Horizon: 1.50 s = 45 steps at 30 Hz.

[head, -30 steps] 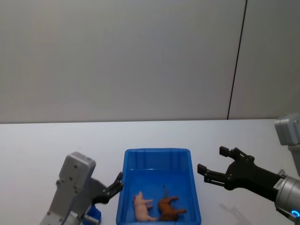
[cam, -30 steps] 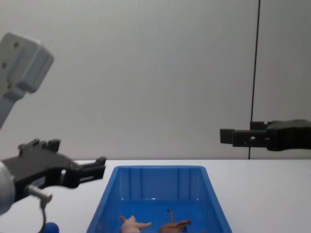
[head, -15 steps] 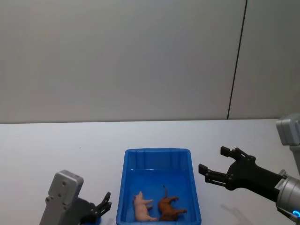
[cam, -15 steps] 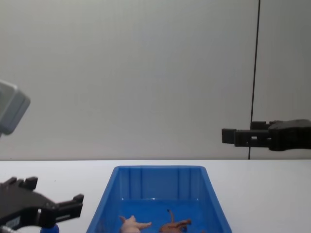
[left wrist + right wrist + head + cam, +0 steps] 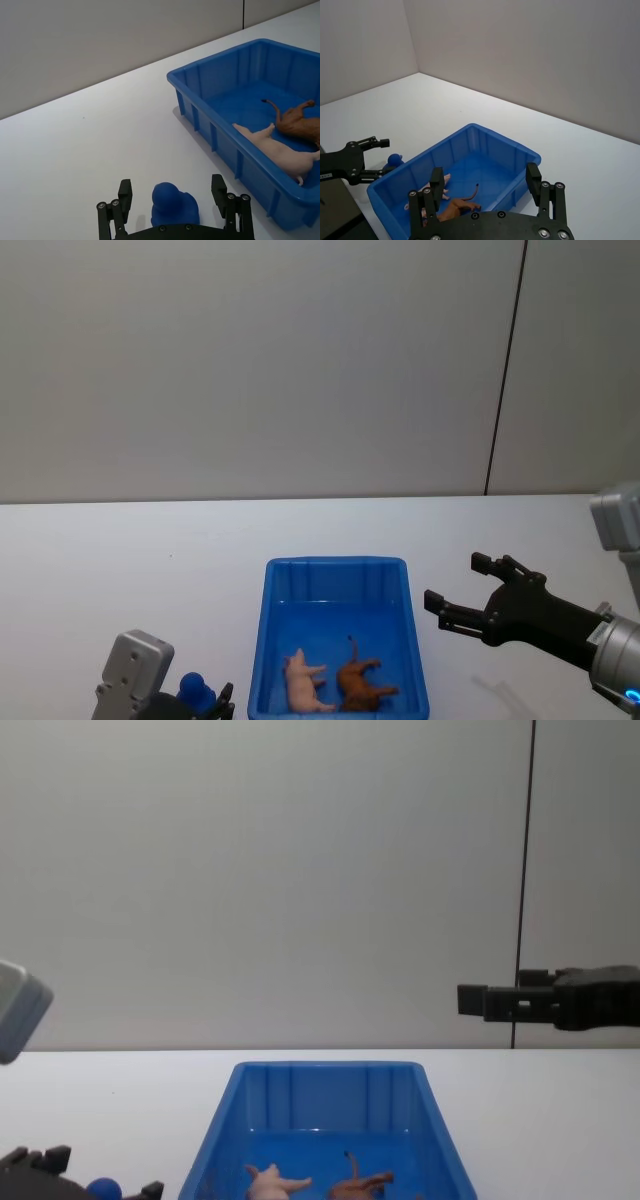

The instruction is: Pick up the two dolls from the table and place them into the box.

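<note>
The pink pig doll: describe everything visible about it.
The pink pig doll is a small, pale pink, smooth plastic-looking figure lying on its side on the floor of the blue box, legs sticking out sideways. It lies close beside the brown lion doll, near the box's left wall; whether they touch is unclear. No gripper touches it.

- You have a plain white table (image 5: 150, 560) as the carrying surface; it runs back to a grey wall.
- The blue box (image 5: 337, 566) sits directly on it, near the front edge of your head view, long axis running away from you.
- A small blue ball-topped object (image 5: 173, 204) rests on the table just left of the box, apart from its wall.
</note>
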{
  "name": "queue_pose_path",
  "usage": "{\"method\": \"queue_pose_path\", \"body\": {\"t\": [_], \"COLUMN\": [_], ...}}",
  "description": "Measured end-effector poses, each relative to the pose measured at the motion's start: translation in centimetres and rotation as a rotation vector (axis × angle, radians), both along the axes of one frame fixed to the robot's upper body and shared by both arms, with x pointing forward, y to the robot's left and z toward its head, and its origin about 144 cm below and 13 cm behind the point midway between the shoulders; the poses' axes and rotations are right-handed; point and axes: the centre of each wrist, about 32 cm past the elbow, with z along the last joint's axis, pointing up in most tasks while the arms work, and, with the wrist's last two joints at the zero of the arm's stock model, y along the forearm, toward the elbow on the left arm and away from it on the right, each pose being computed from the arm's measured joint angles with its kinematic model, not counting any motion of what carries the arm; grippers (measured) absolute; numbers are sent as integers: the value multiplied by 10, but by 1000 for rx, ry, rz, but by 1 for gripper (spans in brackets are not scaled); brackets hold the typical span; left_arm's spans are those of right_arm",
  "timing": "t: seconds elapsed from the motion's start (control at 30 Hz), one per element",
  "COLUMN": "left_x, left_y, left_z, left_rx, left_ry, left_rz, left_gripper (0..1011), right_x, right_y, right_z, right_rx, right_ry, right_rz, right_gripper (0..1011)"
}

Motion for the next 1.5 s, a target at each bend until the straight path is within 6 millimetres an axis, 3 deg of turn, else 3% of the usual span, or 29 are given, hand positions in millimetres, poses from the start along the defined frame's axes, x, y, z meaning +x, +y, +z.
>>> {"method": "queue_pose_path", "body": {"t": [0.37, 0.6, 0.7, 0.9, 1.27, 1.5], "left_x": [0, 0, 1, 4, 14, 28], "left_y": [2, 5, 8, 11, 15, 9], "left_z": [-11, -16, -18, -19, -10, 9], "left_rx": [-11, -15, -15, -16, -15, -8], "left_ry": [43, 65, 73, 73, 19, -65], "left_rz": [-12, -6, -1, 2, -13, -58], "left_gripper": [1002, 860, 730, 567, 474, 427], "right_x": [0, 0, 0, 0, 0, 0], "right_y": [0, 0, 0, 0, 0, 0], "right_z": [0, 0, 0, 0, 0, 0], "right_rx": [0, -1, -1, -1, -1, -1], "right_ry": [0, 0, 0, 0, 0, 0], "right_rz": [0, 0, 0, 0, 0, 0], "right_gripper": [1001, 1001, 1001, 1001, 1001, 1001]}}
